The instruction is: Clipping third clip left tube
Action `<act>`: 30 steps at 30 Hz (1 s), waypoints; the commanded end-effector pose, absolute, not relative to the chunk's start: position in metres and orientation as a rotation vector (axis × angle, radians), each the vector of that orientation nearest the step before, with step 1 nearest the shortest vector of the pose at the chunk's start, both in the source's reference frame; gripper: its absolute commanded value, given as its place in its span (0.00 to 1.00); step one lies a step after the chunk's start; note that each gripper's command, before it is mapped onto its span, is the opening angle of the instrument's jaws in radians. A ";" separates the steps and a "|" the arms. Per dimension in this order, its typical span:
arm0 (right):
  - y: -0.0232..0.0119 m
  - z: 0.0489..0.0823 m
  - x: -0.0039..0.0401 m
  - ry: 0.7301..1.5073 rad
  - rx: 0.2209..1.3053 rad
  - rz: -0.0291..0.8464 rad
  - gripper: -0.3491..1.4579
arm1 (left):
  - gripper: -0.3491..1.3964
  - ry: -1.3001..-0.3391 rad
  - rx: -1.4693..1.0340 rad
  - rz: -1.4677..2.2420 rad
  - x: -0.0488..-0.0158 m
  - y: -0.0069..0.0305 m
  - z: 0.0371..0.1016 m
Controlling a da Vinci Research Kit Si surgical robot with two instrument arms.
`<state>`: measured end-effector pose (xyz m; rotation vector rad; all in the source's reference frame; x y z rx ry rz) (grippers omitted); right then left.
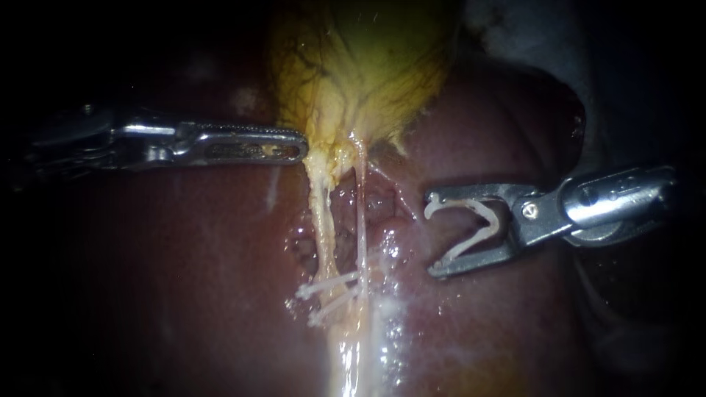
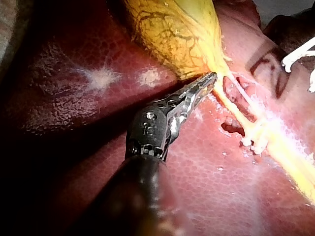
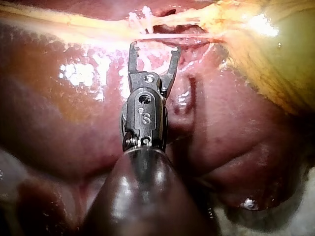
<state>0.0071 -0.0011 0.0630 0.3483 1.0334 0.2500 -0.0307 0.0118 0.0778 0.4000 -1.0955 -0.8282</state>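
The yellow gallbladder [image 1: 368,66] narrows into two pale tubes: a thicker left tube [image 1: 320,220] and a thin right tube [image 1: 361,213]. Two white clips [image 1: 327,288] lie across them low down. My left instrument [image 1: 298,149] comes in level, its jaws shut on the gallbladder's edge at the neck [image 2: 211,78]. My right instrument [image 1: 434,234] stands to the right of the tubes, apart from them. Its jaws stand wide, holding a white V-shaped clip [image 1: 478,224]. In the right wrist view those jaws [image 3: 153,49] point at the tubes [image 3: 172,35], just short of them.
Dark red liver [image 1: 184,279] lies all around, wet and glistening below the clips. A raw opened window [image 1: 379,206] shows between and beside the tubes. The two placed clips [image 3: 140,19] show beyond the right instrument's tips.
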 end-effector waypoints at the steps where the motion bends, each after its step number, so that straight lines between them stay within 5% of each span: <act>1: -0.0011 0.0629 0.0071 1.034 0.348 0.250 0.51 | 0.00 -1.095 0.400 -0.828 -0.0307 0.0118 0.0778; 18: -0.0011 0.0629 0.0071 1.035 0.356 0.246 0.50 | 0.00 -1.134 0.403 -0.890 -0.0269 0.0151 0.0681; 24: -0.0011 0.0630 0.0081 1.055 0.455 0.207 0.48 | 0.00 -1.134 0.396 -0.888 -0.0273 0.0146 0.0691; 30: -0.0012 0.0633 0.0103 1.106 0.555 0.262 0.49 | 0.00 -1.135 0.396 -0.888 -0.0273 0.0147 0.0691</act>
